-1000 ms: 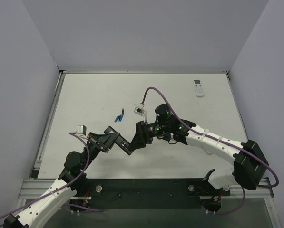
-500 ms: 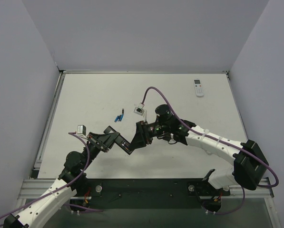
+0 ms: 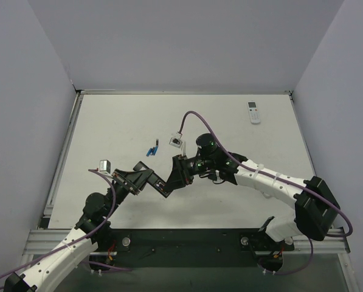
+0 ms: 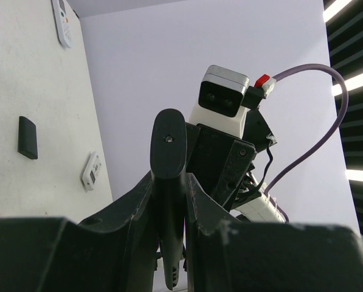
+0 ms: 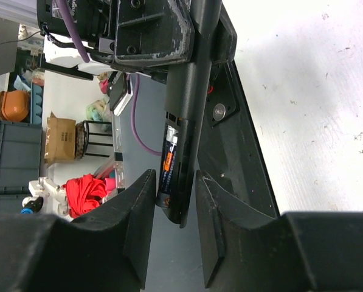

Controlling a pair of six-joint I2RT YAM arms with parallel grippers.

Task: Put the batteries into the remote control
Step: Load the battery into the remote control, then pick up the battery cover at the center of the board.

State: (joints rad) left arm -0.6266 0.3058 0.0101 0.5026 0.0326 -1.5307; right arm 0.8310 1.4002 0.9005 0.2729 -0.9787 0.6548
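Note:
The black remote control [image 4: 169, 152] is clamped between my left gripper's [image 4: 170, 179] fingers and held above the table. In the right wrist view its open back [image 5: 190, 91] shows one battery [image 5: 168, 159] seated in the compartment. My right gripper [image 5: 174, 176] is open, with its jaws either side of the remote's end and a small gap on the right side. In the top view the two grippers, left [image 3: 154, 180] and right [image 3: 175, 176], meet at mid-table. Two blue batteries [image 3: 151, 149] and a dark battery [image 3: 157, 145] lie on the table just beyond them.
A small white remote [image 3: 253, 112] lies at the far right of the table. In the left wrist view a small flat black piece [image 4: 27, 137] and a white remote with a screen [image 4: 91, 171] lie on the table. Walls enclose three sides.
My right arm has shifted slightly left, bringing its gripper closer around the remote. The left gripper and the loose batteries have not moved.

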